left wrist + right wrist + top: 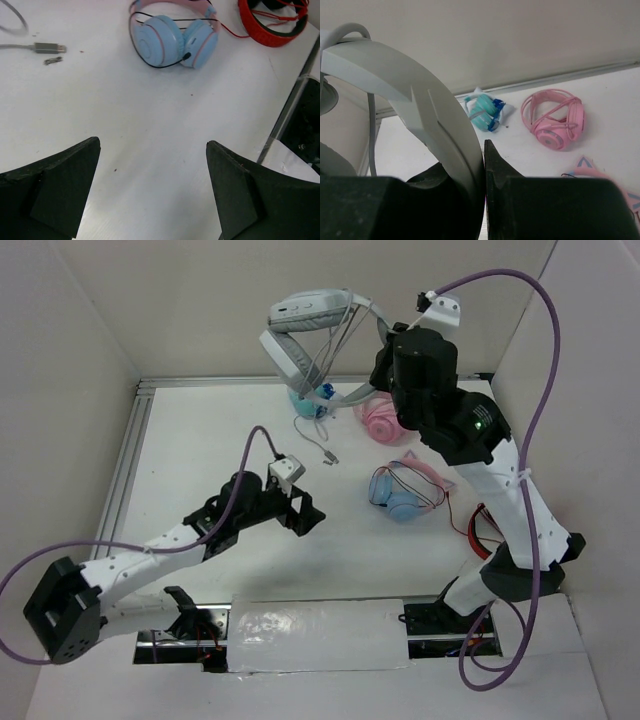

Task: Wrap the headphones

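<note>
The large light-grey and white over-ear headphones (300, 330) hung aloft at the far centre, headband clamped in the right gripper (482, 167), their thin grey cable (312, 435) trailing onto the white table (200, 440), so wrapping appeared unfinished; the left gripper (152, 145) hovered spread and empty.

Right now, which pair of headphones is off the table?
The large light-grey headphones, headband clamped between the fingers of the right gripper; the pink pair, blue-cupped pair and red pair lie on the table.
</note>
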Robot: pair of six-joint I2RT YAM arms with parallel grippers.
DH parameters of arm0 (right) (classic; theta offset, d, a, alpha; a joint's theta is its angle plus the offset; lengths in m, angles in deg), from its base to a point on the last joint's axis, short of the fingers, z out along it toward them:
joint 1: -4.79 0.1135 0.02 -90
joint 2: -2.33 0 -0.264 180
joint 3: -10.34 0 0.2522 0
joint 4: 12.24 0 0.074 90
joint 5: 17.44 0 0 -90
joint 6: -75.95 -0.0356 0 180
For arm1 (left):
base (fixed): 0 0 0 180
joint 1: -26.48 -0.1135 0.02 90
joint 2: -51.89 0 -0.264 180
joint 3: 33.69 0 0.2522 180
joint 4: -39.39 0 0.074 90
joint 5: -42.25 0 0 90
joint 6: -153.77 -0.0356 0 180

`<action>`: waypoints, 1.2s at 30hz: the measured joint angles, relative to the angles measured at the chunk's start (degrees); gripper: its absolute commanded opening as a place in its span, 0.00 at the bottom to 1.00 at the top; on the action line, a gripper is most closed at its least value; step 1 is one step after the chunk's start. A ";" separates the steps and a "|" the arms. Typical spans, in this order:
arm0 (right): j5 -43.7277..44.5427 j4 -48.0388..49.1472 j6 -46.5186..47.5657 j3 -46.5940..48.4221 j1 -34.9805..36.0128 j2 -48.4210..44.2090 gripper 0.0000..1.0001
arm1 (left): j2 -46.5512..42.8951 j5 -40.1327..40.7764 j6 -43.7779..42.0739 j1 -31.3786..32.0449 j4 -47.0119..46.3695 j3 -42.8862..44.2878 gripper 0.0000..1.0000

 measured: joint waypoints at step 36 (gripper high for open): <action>-10.82 -1.16 2.08 -1.57 7.85 -4.07 0.00 | 15.34 -10.25 -5.57 -17.35 -29.97 1.40 0.62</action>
